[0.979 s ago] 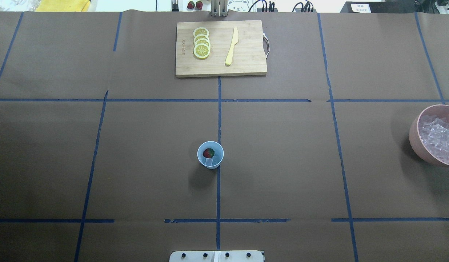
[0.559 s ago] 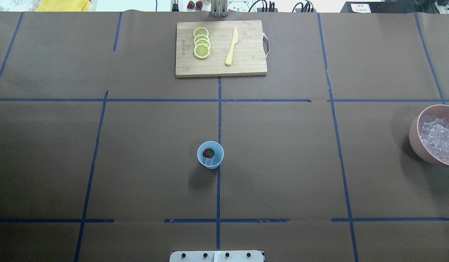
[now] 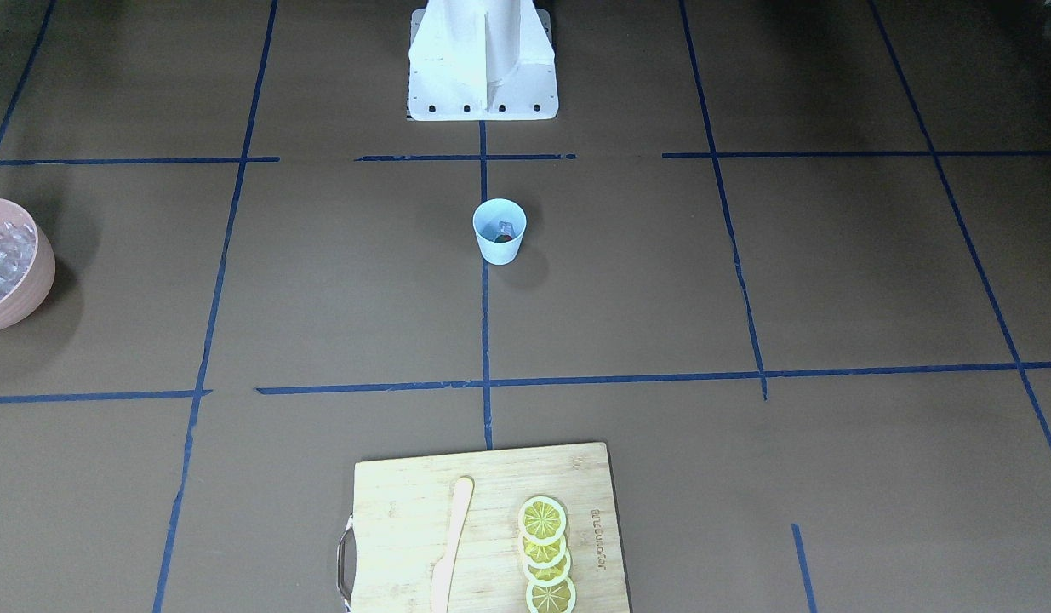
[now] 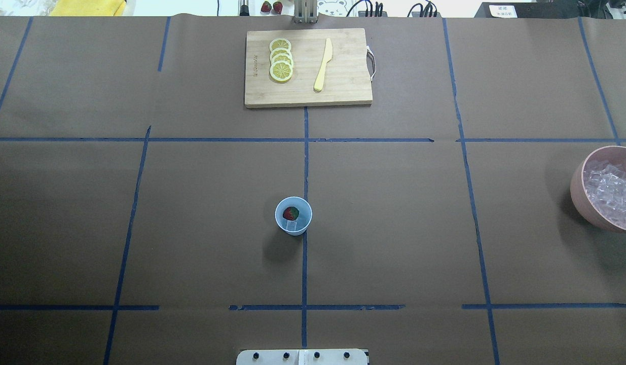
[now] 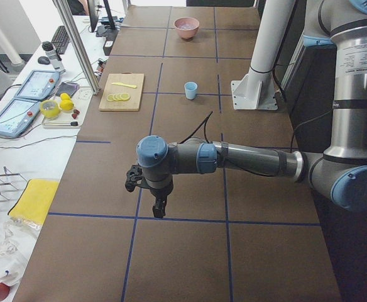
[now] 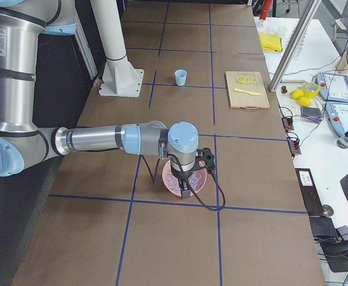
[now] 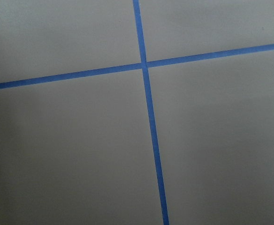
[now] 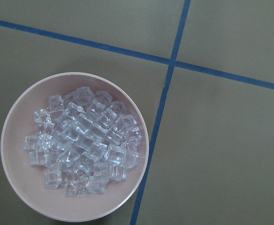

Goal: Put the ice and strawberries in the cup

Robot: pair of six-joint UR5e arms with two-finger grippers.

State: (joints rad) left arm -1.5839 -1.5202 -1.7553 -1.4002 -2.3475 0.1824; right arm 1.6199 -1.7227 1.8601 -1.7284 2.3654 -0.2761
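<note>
One strawberry [image 4: 291, 213] and an ice cube [image 4: 292, 226] lie in the cup [image 4: 308, 216]; the left gripper [image 5: 159, 209] and right gripper [image 6: 186, 189] are both held above the table.

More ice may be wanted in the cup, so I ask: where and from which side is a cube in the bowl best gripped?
Probably best: a cube on top of the ice, near the heap's middle, held on two opposite flat faces, coming straight down. The bowl has a wall that closes off the sides, and the lower cubes look wedged among their neighbours.
</note>
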